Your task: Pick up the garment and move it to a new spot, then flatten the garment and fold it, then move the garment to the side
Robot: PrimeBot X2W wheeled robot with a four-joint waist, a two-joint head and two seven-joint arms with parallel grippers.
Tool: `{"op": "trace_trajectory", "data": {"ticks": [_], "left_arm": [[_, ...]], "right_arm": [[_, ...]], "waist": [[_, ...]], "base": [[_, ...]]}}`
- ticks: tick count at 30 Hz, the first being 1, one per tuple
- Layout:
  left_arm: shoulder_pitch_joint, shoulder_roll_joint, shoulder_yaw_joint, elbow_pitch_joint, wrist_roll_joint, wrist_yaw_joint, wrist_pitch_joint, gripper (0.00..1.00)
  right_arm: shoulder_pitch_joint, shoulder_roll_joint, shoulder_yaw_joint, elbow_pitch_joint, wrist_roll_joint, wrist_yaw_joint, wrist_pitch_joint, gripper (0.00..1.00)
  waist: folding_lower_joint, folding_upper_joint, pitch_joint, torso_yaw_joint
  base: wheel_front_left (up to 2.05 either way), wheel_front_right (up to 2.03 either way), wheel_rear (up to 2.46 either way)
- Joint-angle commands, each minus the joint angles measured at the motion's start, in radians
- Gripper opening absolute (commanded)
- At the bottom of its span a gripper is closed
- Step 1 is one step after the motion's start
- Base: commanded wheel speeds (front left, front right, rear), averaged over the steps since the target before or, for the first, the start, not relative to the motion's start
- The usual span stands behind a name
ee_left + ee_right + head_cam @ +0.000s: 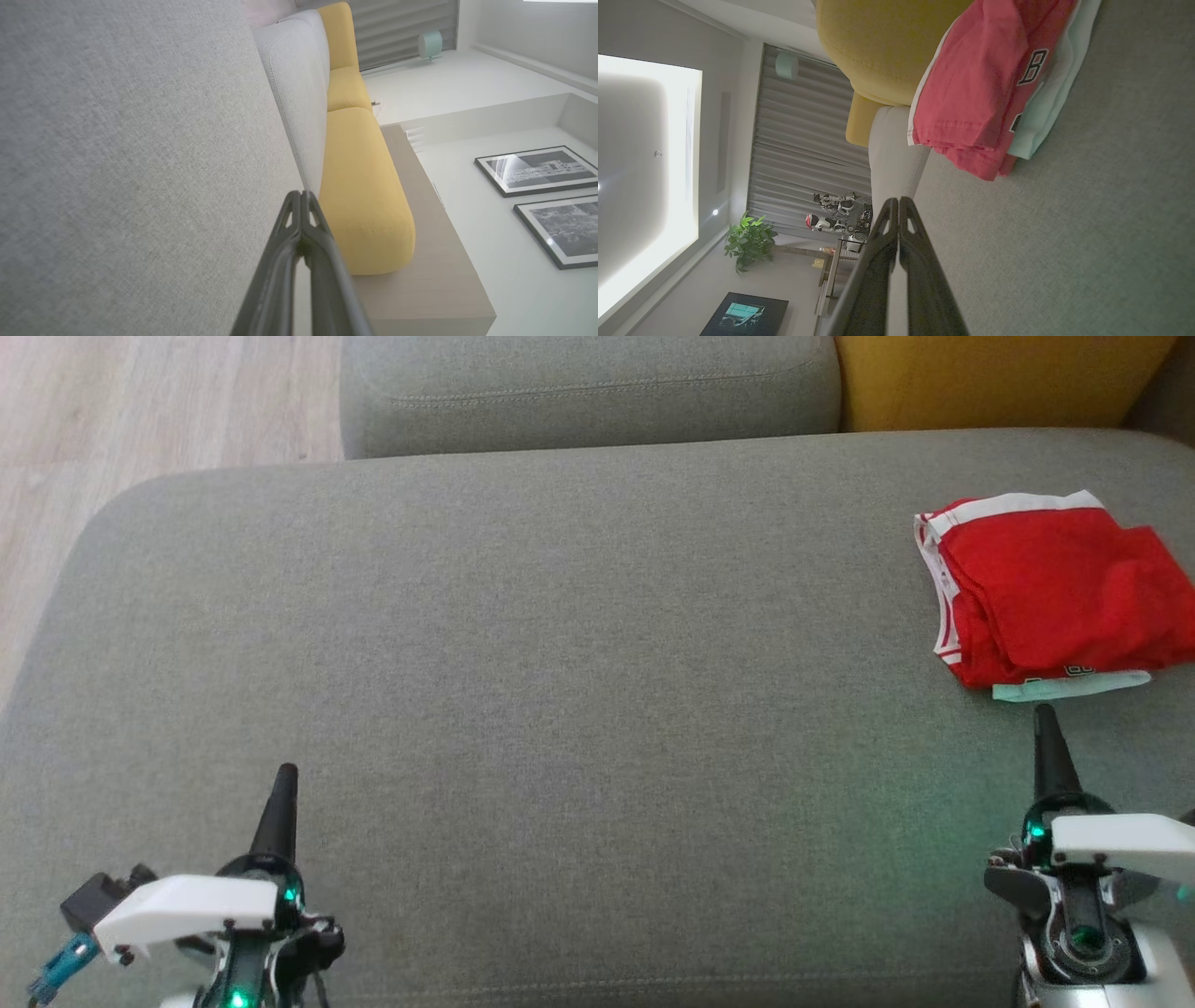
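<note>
The garment (1055,593) is red with white trim and a pale mint band at its near edge, lying folded at the far right of the grey sofa seat (560,663). In the right wrist view the garment (985,79) shows black-and-white lettering. My right gripper (1046,714) is shut and empty, its tip just short of the garment's near edge; its fingertips (899,201) meet. My left gripper (287,773) is shut and empty at the lower left, far from the garment, with fingers pressed together in the left wrist view (302,193).
A grey back cushion (588,392) and a yellow cushion (990,378) stand behind the seat. Wooden floor (140,411) lies at the upper left. The seat's left edge curves down near my left arm.
</note>
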Motion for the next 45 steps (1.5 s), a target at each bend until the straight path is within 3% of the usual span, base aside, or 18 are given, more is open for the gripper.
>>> {"op": "trace_trajectory", "data": {"ticks": [1, 27, 45], "left_arm": [[-0.062, 0.018, 0.040, -0.039, -0.030, -0.008, 0.008, 0.00], [-0.073, 0.018, 0.107, -0.047, -0.265, -0.025, 0.083, 0.00], [-0.074, 0.014, 0.112, -0.047, -0.260, -0.025, 0.087, 0.00]], "right_arm": [[-0.014, -0.003, 0.012, -0.043, 0.037, -0.001, 0.011, 0.00], [-0.001, -0.003, -0.004, -0.071, 0.326, -0.001, 0.082, 0.00], [-0.001, -0.003, -0.004, -0.071, 0.326, -0.001, 0.082, 0.00]], "waist": [[0.0000, 0.0000, -0.001, 0.000], [0.0000, 0.0000, -0.017, -0.006], [0.0000, 0.0000, -0.017, -0.006]], "base": [[0.00, 0.00, 0.00], [0.00, 0.00, 0.00], [0.00, 0.00, 0.00]]}}
